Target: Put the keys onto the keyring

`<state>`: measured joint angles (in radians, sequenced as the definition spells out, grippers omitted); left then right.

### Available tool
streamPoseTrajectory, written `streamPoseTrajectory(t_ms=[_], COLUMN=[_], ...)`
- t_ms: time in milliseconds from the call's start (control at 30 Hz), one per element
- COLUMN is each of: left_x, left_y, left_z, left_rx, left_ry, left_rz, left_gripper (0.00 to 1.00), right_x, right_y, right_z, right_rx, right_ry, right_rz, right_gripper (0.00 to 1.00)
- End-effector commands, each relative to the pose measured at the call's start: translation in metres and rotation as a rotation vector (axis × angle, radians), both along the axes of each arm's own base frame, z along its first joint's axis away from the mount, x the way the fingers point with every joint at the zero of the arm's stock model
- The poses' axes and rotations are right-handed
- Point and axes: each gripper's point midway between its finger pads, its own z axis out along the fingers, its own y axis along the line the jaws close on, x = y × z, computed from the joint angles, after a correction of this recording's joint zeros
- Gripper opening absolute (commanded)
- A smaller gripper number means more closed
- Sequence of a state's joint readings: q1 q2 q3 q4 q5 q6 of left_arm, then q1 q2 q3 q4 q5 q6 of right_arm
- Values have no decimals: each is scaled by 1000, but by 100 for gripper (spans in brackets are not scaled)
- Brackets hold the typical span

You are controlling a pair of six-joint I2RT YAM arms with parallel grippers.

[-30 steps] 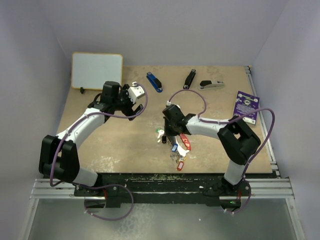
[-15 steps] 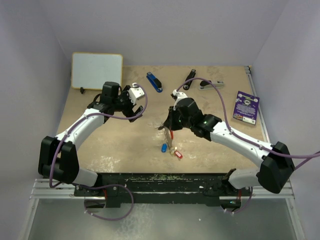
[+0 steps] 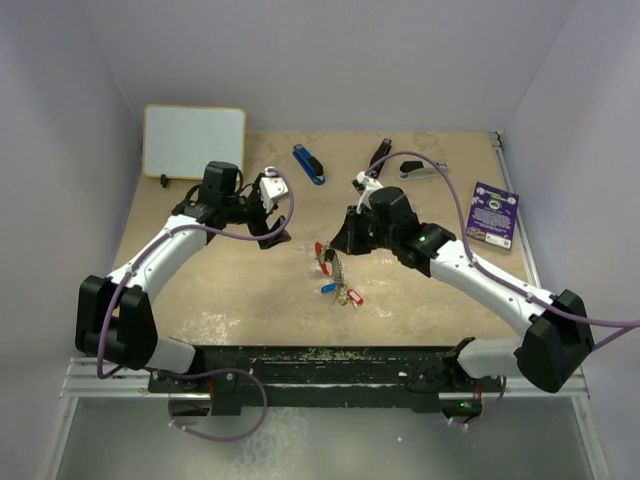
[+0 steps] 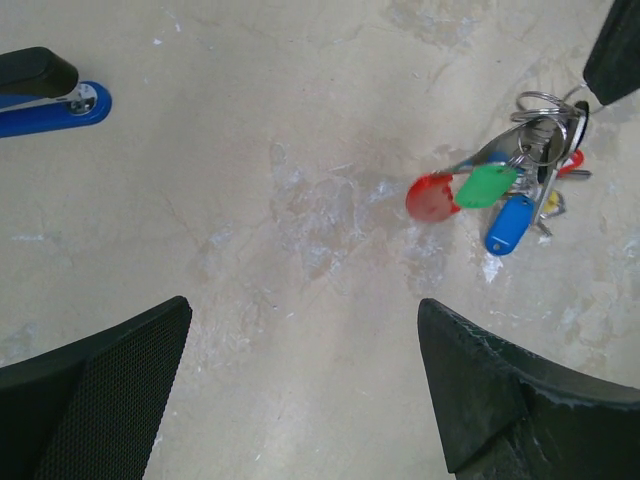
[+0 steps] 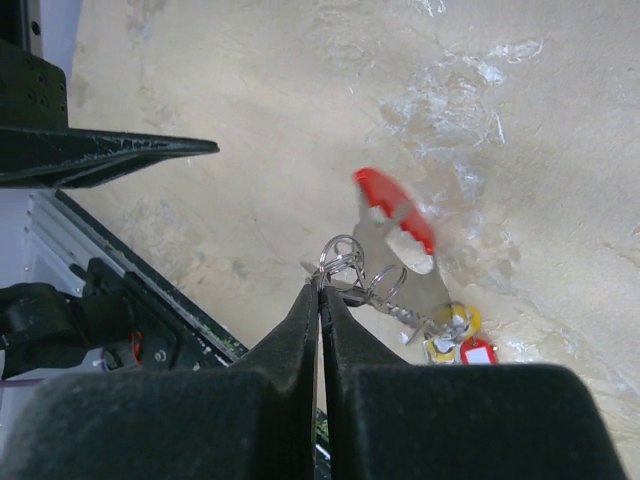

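My right gripper (image 3: 336,248) is shut on the silver keyring (image 5: 341,256) and holds it above the table. The bunch (image 3: 336,274) hangs from it: a red fob (image 5: 396,206), a yellow key head (image 5: 456,322) and a red tag (image 5: 478,352). In the left wrist view the keyring (image 4: 541,104) shows at the upper right with the red fob (image 4: 431,198), a green tag (image 4: 487,186) and a blue tag (image 4: 510,225). My left gripper (image 3: 272,234) is open and empty, left of the bunch and apart from it.
A blue stapler (image 3: 308,164), a black stapler (image 3: 379,157) and a grey stapler (image 3: 424,170) lie along the back. A purple card (image 3: 493,213) lies at the right edge. A whiteboard (image 3: 193,141) leans at the back left.
My right arm has stretched out and lifted the keyring bunch off the table, almost straight up. The left arm has barely moved.
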<state>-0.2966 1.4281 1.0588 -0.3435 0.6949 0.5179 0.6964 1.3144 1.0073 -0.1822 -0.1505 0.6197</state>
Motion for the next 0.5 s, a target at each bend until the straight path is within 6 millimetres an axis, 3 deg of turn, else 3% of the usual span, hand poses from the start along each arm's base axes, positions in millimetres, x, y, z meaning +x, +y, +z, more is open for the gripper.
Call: streamPoseTrajectory(t_ms=[0, 100, 167, 467], left_x=[-18, -53, -65, -63], left_y=[-16, -32, -38, -64], left_z=[36, 49, 51, 58], left_rx=[-90, -197, -256, -324], left_ry=[-45, -33, -32, -187], left_rz=[-142, -363, -438, -582], left_gripper=[98, 98, 98, 98], right_x=[-6, -18, -22, -36], right_y=[2, 7, 5, -6], right_z=[17, 14, 14, 11], right_rx=[43, 43, 36, -15], right_ry=[-33, -21, -26, -18], right_rz=[88, 179, 200, 238], right_gripper=[0, 0, 0, 0])
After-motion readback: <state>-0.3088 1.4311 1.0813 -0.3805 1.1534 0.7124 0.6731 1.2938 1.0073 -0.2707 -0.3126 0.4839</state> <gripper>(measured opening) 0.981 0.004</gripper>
